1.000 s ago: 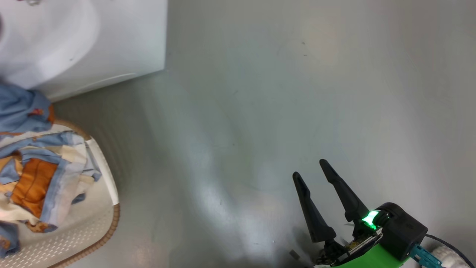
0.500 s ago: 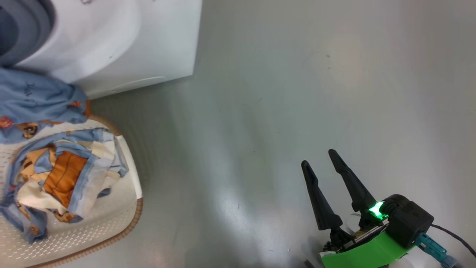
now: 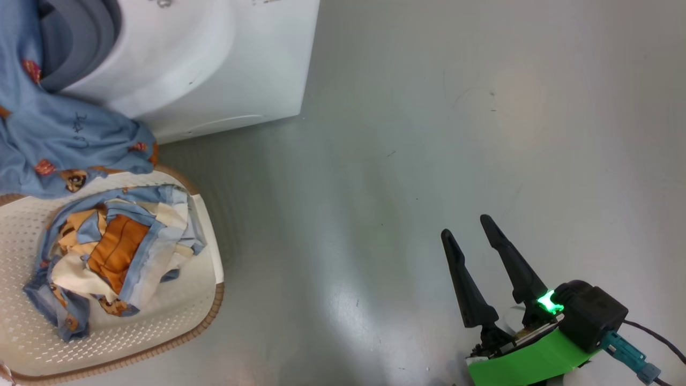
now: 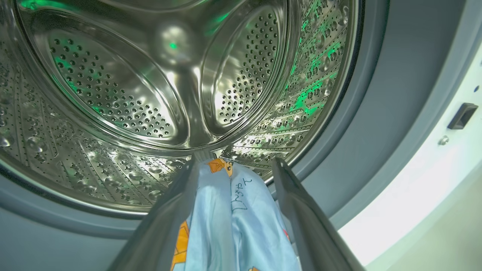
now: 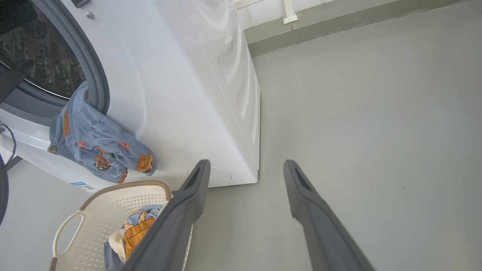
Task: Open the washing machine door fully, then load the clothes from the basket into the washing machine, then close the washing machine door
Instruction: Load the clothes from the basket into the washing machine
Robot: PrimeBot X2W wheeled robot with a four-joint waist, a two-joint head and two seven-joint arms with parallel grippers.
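Blue garment [image 3: 64, 145] hangs from washing machine [image 3: 214, 64] mouth at 10 o'clock, more clothes [image 3: 115, 257] in basket [image 3: 161, 319], door unclosed; left pincer [image 4: 235, 163] and right pincer [image 3: 465, 226] released.

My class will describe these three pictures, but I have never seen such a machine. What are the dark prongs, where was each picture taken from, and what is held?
It is a wheeled robot with two arms; the dark prongs are the fingers of each arm's end effector. The head camera looks down on the washing machine, a cream basket of clothes on the grey floor, and the right end effector, open and empty. The left wrist camera looks along the left end effector into the steel drum; a light-blue garment lies between its spread fingers, apparently not pinched, and hangs out over the opening. The right wrist camera shows the machine's front.
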